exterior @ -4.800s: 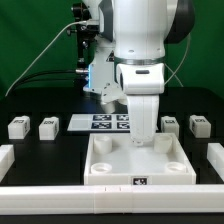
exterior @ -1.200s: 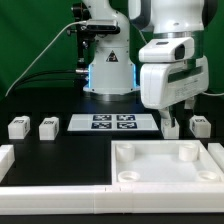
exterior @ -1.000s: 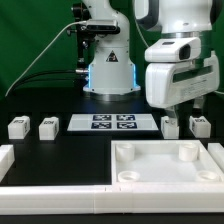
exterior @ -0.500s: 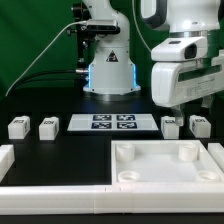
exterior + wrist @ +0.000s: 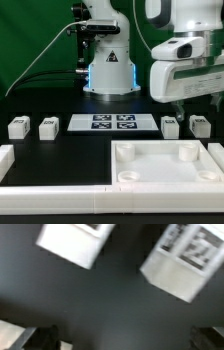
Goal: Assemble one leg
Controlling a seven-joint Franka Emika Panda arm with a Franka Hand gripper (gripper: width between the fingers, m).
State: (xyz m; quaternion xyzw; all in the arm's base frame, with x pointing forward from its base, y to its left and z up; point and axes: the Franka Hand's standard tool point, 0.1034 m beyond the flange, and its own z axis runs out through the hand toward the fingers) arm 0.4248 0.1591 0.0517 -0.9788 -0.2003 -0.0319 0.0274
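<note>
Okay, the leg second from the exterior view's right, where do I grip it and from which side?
Probably from above, closing the pincer on the side faces of the leg: a stubby block lying on its side, apart from the neighbouring leg.

**Legs** (image 5: 47,127): four alike, white blocks, each with black-and-white square tag on face.
**Table** (image 5: 70,150): matte black.
**Marker board** (image 5: 110,122): white, four black-patterned tags.
**Tray-like piece** (image 5: 150,146), near front edge of table: plain white.
**Arm** (image 5: 185,75): white shell, dark joints.
**Arm base** (image 5: 108,70): lit blue.
**Backdrop** (image 5: 30,40): green.
</note>
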